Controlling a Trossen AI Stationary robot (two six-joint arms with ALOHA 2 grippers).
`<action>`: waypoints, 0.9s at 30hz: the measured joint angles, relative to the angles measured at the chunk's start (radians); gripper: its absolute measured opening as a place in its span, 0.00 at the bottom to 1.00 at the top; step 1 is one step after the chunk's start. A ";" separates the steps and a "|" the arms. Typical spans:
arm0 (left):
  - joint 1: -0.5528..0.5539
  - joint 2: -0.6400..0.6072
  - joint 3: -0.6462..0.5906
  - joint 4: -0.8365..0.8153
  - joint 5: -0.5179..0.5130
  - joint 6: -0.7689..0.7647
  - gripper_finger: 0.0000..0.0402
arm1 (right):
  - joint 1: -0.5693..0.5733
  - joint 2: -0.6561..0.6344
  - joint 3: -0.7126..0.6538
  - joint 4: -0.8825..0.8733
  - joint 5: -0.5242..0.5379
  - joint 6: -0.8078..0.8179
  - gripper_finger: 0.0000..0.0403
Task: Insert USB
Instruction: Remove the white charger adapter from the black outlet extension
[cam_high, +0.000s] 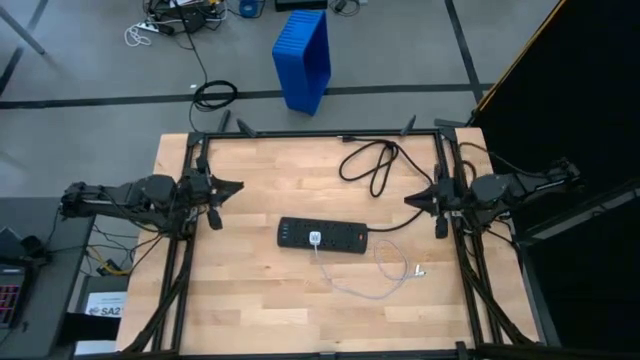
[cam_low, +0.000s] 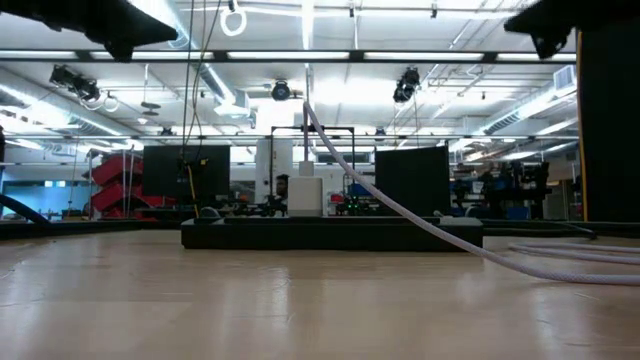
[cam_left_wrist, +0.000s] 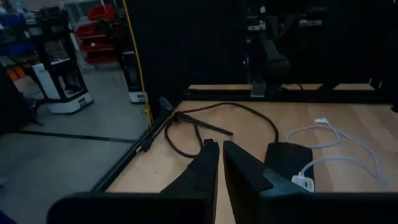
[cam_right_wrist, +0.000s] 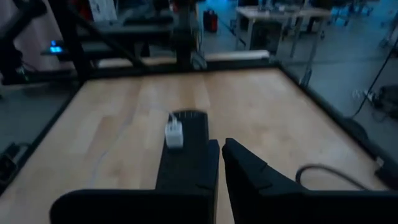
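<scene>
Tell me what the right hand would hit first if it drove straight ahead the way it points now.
Probably the left arm opposite, straight ahead of the shut right hand. If the hand travels level above the table, it would pass well above the power strip.

— Two dark arms, near-black and matte, built of chunky jointed segments (thin black cables trailing off each base)
— And the tips?
— Left gripper (cam_high: 236, 186) tapering to a point; right gripper (cam_high: 410, 199) likewise, each with two slim, wedge-shaped black fingers (cam_left_wrist: 205, 167)
</scene>
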 joint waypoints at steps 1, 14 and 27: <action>0.000 0.000 -0.008 0.005 0.000 -0.009 0.02 | 0.000 0.000 -0.021 0.004 0.000 0.011 0.00; 0.000 0.005 -0.239 0.267 0.030 -0.085 0.02 | -0.001 0.026 -0.331 0.457 0.001 0.048 0.00; 0.000 0.005 -0.325 0.416 0.034 -0.065 0.02 | -0.002 0.049 -0.411 0.698 0.001 -0.061 0.00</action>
